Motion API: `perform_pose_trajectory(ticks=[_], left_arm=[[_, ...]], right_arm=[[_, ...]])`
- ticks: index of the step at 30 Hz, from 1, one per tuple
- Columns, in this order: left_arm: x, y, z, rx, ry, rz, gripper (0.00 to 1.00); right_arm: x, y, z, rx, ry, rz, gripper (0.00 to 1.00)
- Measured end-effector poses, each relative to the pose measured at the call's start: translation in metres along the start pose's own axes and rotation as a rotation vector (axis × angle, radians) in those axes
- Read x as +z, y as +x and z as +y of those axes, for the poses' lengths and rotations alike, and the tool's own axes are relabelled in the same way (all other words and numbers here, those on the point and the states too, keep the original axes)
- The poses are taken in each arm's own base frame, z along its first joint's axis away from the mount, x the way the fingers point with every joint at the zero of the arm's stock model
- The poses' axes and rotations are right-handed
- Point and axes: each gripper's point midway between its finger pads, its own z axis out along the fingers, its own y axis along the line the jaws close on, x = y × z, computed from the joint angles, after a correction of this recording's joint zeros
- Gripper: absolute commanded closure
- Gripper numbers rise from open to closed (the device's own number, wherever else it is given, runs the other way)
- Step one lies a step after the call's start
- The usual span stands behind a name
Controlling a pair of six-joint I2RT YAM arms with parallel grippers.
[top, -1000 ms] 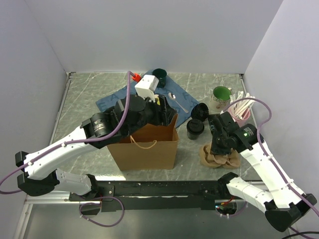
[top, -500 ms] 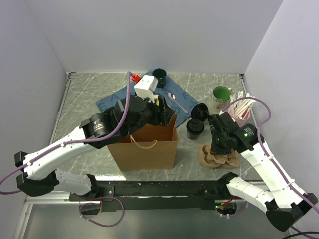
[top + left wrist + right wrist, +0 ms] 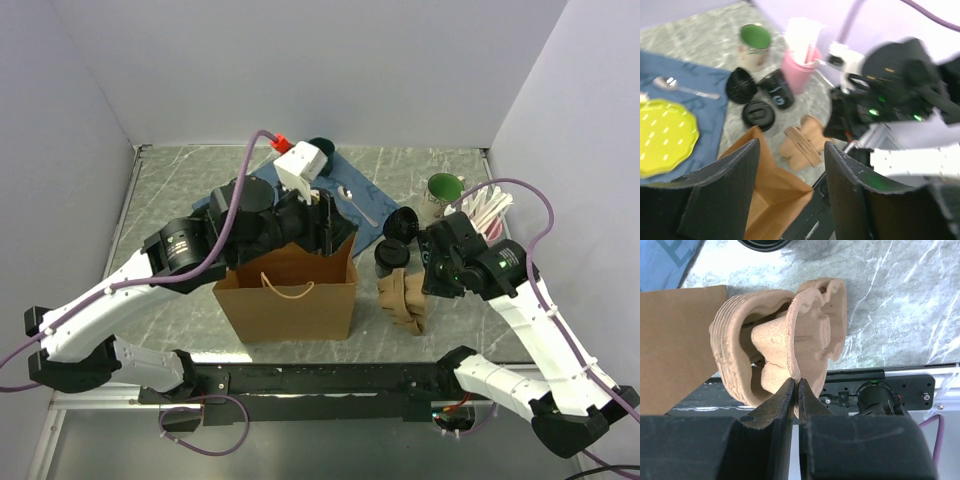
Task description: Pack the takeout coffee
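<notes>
Three black takeout coffee cups sit right of the bag: one upright (image 3: 392, 256), two tipped on their sides (image 3: 741, 85) (image 3: 777, 90). In the left wrist view the upright cup (image 3: 758, 114) shows its round lid. My right gripper (image 3: 795, 386) is shut on the rim of the brown pulp cup carrier (image 3: 780, 340), which hangs tilted on edge (image 3: 402, 298) above the table beside the brown paper bag (image 3: 290, 290). My left gripper (image 3: 790, 170) is open over the bag's back right corner (image 3: 775, 200), with nothing gripped.
A blue cloth (image 3: 215, 205) behind the bag carries a yellow plate (image 3: 662, 135) and a spoon (image 3: 352, 203). A dark green mug (image 3: 322, 147) stands at the back. A green-lined mug (image 3: 443, 190) and a pink cup of straws (image 3: 487, 212) stand at the right.
The right gripper has lifted the carrier off the table, tipped it on edge and carried it left toward the bag. The left arm has shifted slightly back and left over the bag.
</notes>
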Motion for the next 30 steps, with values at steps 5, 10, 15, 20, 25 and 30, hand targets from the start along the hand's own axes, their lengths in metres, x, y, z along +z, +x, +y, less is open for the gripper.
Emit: perform_pose_trajectory(ticks=[5,10,15,20,25,30], left_arm=[[0.010,0.009,-0.023,0.086,0.115,0.049,0.43],[0.035,0.017,-0.037,0.127,0.129,0.087,0.40],[0.048,0.016,-0.031,0.140,0.079,0.089,0.38],[0.049,0.008,-0.019,0.126,-0.003,0.051,0.38],[0.042,-0.003,0.001,0.119,-0.107,-0.004,0.38],[0.017,-0.014,0.016,0.111,-0.159,-0.051,0.44]], right_arm=[[0.002,-0.002,0.001,0.008,0.002,-0.001,0.97],[0.000,-0.005,0.000,0.012,0.012,-0.016,1.00],[-0.003,-0.014,-0.004,0.005,0.055,-0.037,1.00],[-0.010,-0.043,-0.002,-0.013,0.107,-0.102,1.00],[-0.007,-0.056,0.004,-0.022,0.125,-0.121,1.00],[0.035,-0.035,0.003,-0.104,0.229,0.016,1.00]])
